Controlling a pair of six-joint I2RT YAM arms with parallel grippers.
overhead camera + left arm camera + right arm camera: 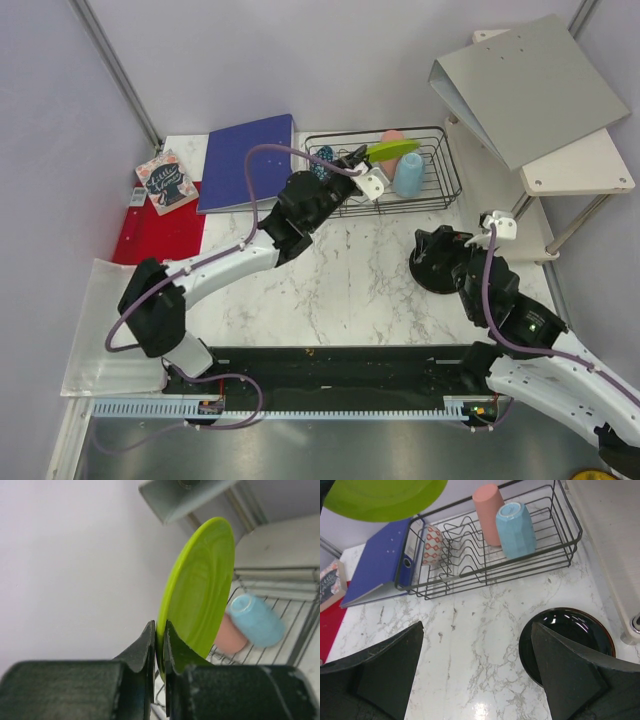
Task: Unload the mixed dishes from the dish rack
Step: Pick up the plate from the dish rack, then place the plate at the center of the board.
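Over the rack (500, 572), left end effector (159, 650) pinched the green plate (200, 590); right end effector (477, 672) gaped over the unloaded dark bowl (570, 635); pink cup (487, 510), blue cup (515, 530), small bowl (432, 545) remained.

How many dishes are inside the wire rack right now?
3: a pink cup and a blue cup side by side at the right end of the rack, a small patterned bowl at its left end. Nothing looks hidden.

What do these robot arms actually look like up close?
The left arm and right arm have white shells, bulky black joints and a purple cable looping along each. The left end effector and right end effector each carry two matte-black fingers.
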